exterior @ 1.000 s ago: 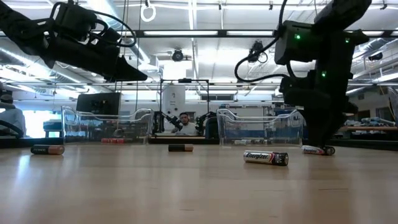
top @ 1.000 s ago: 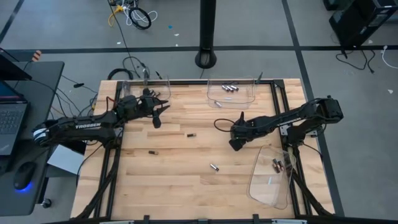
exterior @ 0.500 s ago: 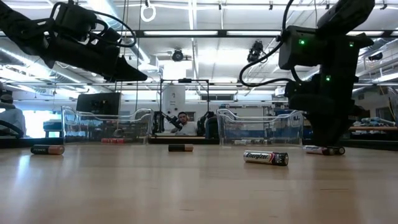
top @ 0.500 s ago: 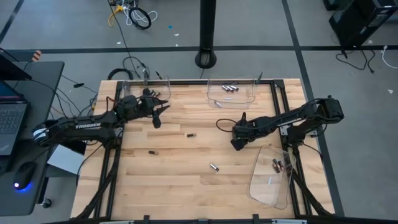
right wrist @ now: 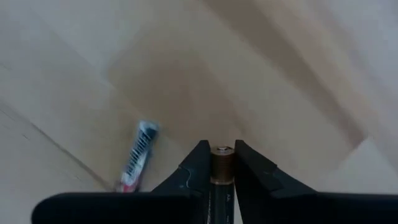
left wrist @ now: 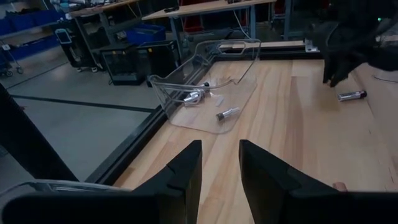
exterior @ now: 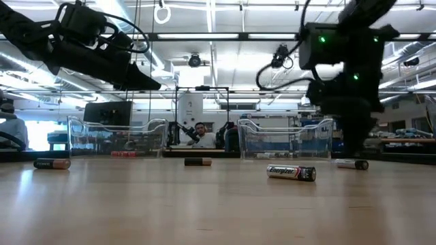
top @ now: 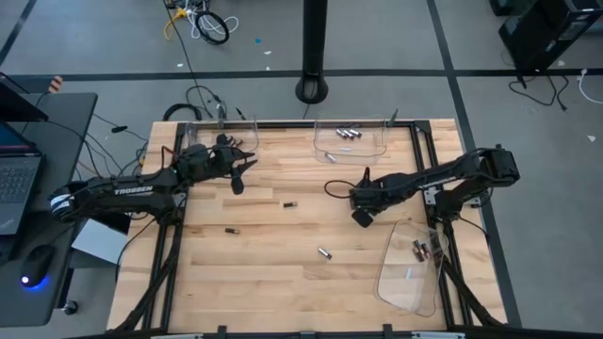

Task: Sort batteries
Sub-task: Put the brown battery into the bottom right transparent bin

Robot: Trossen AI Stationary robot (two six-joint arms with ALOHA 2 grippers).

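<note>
Pinching one battery (right wrist: pixel 221 163) between its fingers, my right tool (top: pixel 361 217) has lifted off the table (top: pixel 273 273), leaving a silver cell (right wrist: pixel 138 155) lying below. Next, I judge, comes a tray (top: pixel 411 268). My left tool (top: pixel 236 179) hovers spread, waiting.

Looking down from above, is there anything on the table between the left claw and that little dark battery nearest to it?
No. In the high view, only bare wood lies between the left claw and the dark battery; other batteries lie farther off.
</note>
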